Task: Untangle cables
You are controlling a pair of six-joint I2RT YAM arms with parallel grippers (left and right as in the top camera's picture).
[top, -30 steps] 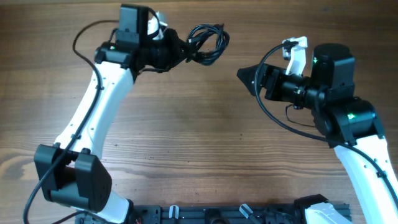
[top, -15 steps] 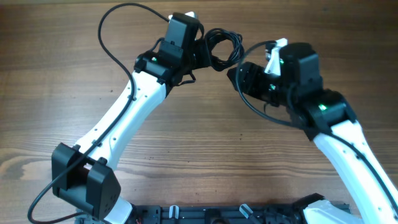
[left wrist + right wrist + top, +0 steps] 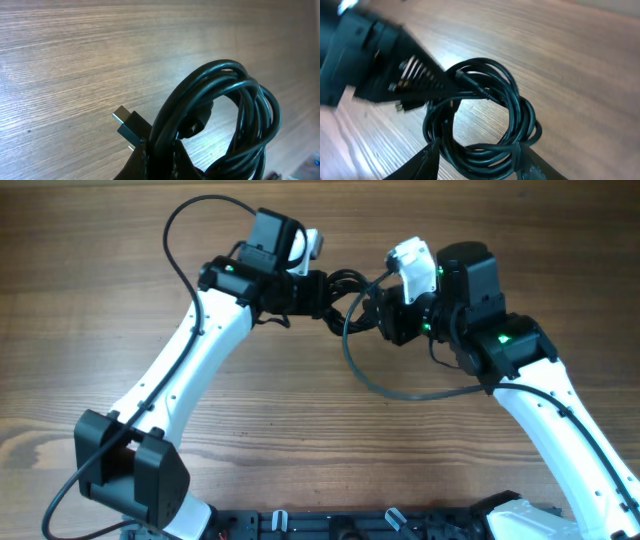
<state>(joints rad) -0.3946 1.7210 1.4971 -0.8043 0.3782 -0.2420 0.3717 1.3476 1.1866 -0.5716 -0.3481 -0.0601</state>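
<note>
The cables [image 3: 340, 288] are one coiled black bundle held above the wooden table between the two arms. My left gripper [image 3: 318, 285] is shut on the coil's left side. In the left wrist view the strands [image 3: 220, 100] rise out of the pinched jaws [image 3: 159, 145], and a flat plug end [image 3: 127, 120] sticks out to the left. My right gripper [image 3: 372, 308] comes from the right. In its wrist view the coil [image 3: 480, 115] sits between the half-closed fingers [image 3: 477, 150], one fingertip at each side of the lower strands.
The left gripper's black body [image 3: 385, 65] fills the upper left of the right wrist view, close to the coil. A thick black arm wire [image 3: 360, 375] hangs in a loop under the right wrist. The arm bases and a black rail [image 3: 380, 525] line the near edge.
The two arms have swung toward each other. The left one carried the bundle to the middle, and the right gripper moved left onto the coil while its jaws narrowed.
</note>
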